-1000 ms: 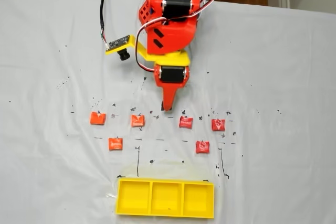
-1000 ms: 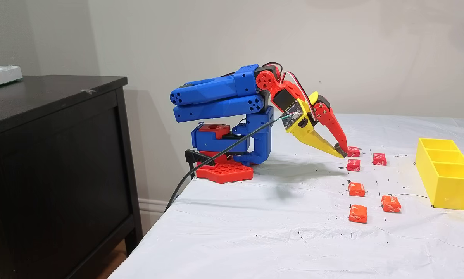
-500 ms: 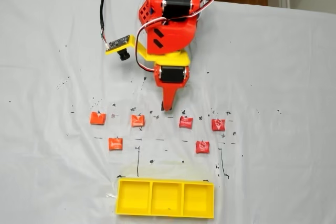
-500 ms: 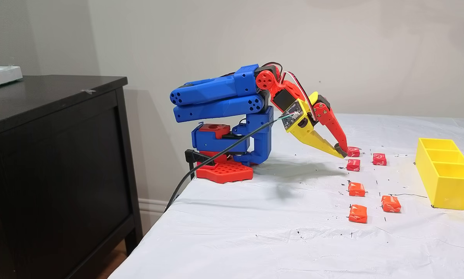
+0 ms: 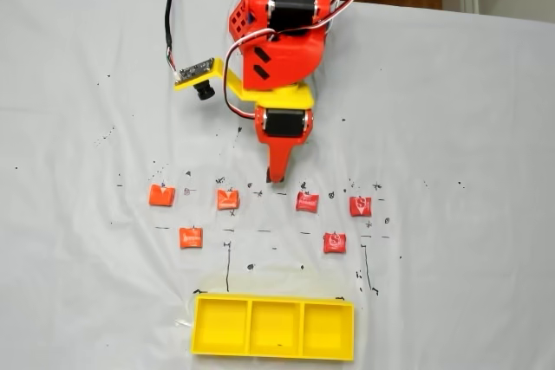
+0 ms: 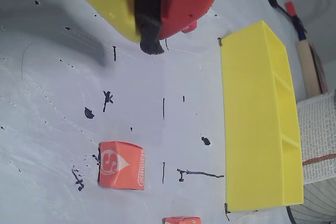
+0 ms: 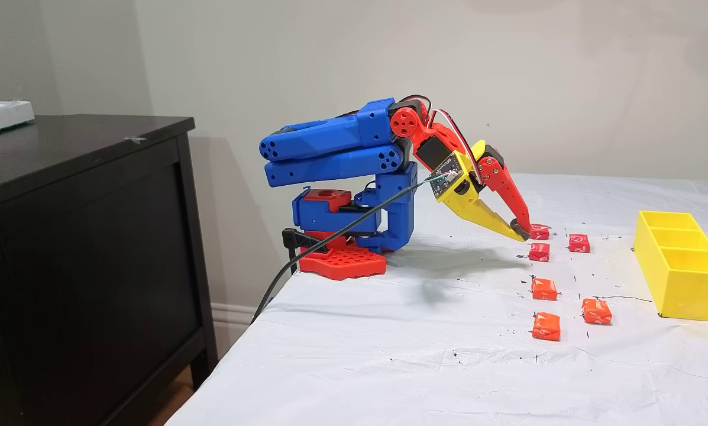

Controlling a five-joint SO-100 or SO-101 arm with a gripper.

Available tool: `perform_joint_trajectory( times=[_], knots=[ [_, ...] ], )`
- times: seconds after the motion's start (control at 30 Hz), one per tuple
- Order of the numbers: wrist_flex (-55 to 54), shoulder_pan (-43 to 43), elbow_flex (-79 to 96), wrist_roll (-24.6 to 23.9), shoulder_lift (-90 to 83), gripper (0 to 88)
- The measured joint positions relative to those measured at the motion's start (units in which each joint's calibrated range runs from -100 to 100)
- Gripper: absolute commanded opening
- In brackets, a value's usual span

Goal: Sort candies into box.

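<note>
White-sheeted tabletop [image 5: 451, 110]: six squarish wrapped candies [image 5: 227, 199], orange and red, lie past the pressed-together claw [image 5: 277, 178]; yellow three-compartment box [image 5: 273, 353] beyond.

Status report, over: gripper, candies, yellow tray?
Gripper shut, empty, tip low over white cloth. Six small wrapped candies, orange and red, on cloth. Long yellow three-compartment plastic tray empty. Path unobstructed.
</note>
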Motion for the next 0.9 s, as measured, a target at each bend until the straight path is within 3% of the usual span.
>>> perform_joint_trajectory(
  times=[0.9],
  knots=[
    [4.29, -1.48, -2.22, 1.66, 0.0, 0.0]
  ],
)
